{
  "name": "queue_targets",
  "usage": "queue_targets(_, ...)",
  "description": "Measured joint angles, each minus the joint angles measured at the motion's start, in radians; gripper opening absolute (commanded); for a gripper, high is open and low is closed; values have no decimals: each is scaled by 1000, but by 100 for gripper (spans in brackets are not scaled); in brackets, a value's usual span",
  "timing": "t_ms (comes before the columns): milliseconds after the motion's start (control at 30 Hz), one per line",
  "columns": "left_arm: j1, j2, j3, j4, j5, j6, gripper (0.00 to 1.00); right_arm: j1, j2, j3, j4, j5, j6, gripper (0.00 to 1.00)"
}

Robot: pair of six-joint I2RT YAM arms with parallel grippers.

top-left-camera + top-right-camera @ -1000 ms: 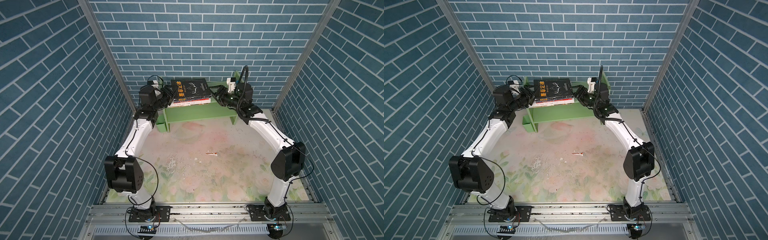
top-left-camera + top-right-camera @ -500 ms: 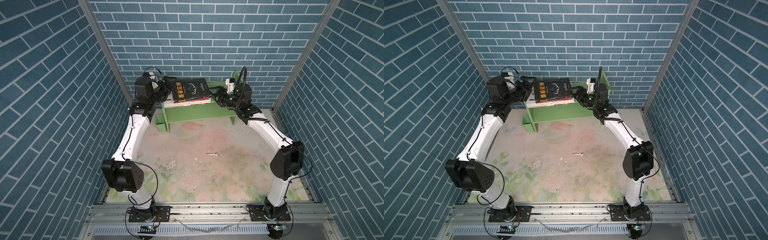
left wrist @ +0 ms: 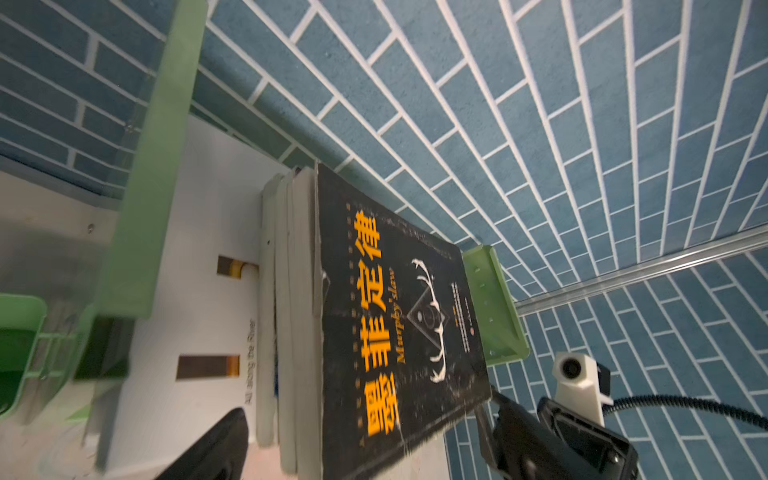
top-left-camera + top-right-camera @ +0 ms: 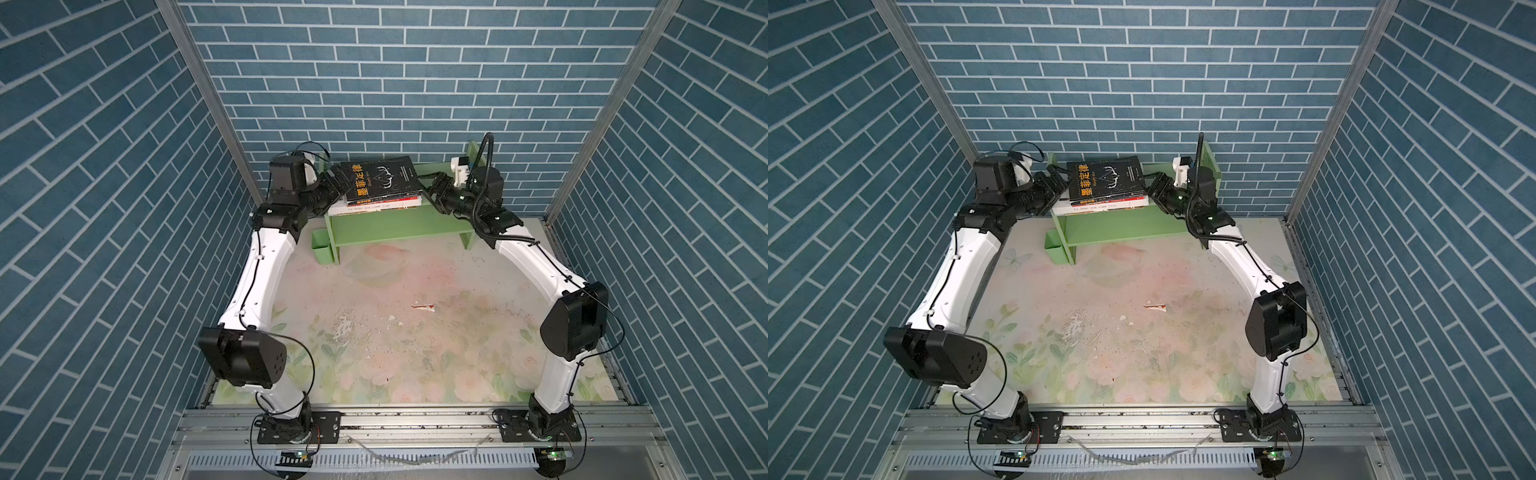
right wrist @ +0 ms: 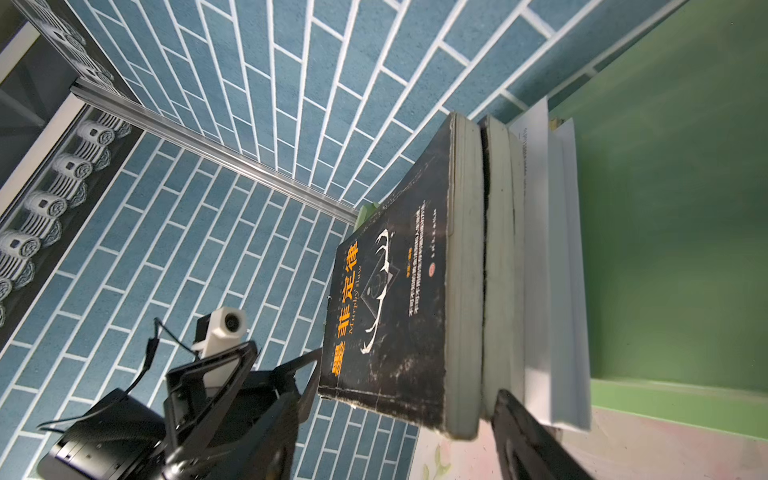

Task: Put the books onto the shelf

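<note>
L arm (image 4: 266, 266) swung outward; L tool (image 4: 338, 183) jaws apart at books' (image 4: 384, 183) edge; R tool's (image 4: 431, 192) grip unclear.

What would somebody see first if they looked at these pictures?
The black book with gold letters and white antlers, lying flat on top of a stack of books on the green shelf by the back wall. The left gripper and right gripper reach in at either end of the stack.

Atop the stack, the black book (image 3: 399, 324) shows us orange characters 墨菲定律 with "Murphy's law" beside them. The white book (image 3: 208, 232) under the stack carries "All along the River" on its cover. In a top view, a white spine (image 4: 374, 206) seems to read "La Dame aux camélias".
</note>
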Motion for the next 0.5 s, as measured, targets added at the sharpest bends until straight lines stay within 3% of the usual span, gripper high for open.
queue_targets(233, -8, -224, -229, -58, 35, 11, 97, -8, 0, 38, -19, -1, -23, 74)
queue_targets(500, -113, -199, -259, 16, 79, -93, 98, -12, 0, 56, -49, 3, -35, 74)
